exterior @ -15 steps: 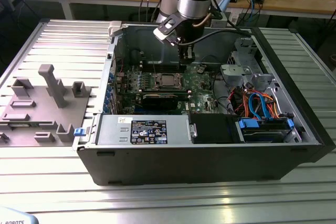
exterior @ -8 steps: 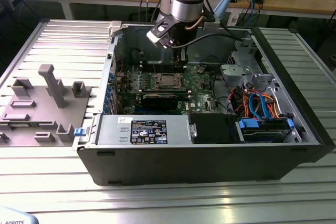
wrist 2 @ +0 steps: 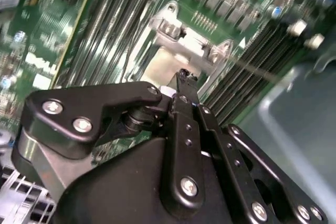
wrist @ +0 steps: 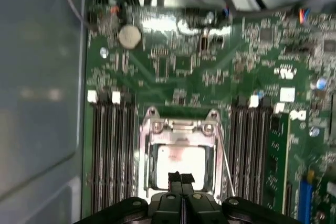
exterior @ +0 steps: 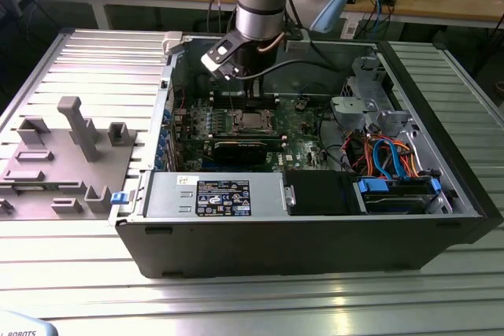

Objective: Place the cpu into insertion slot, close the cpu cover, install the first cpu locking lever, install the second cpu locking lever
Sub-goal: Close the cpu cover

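gripper [wrist: 181, 178] pinched closed, tips over cpu [wrist: 178, 156] — near-touching

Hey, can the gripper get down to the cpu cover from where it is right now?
Probably yes. The shut gripper hangs right above the cpu cover on the motherboard, and nothing lies between them.

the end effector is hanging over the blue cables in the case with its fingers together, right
No. The end effector, fingers together, hangs over the metal-rimmed socket on the green board, not the blue cables, which lie off to the exterior view's right. The first wrist view shows it.
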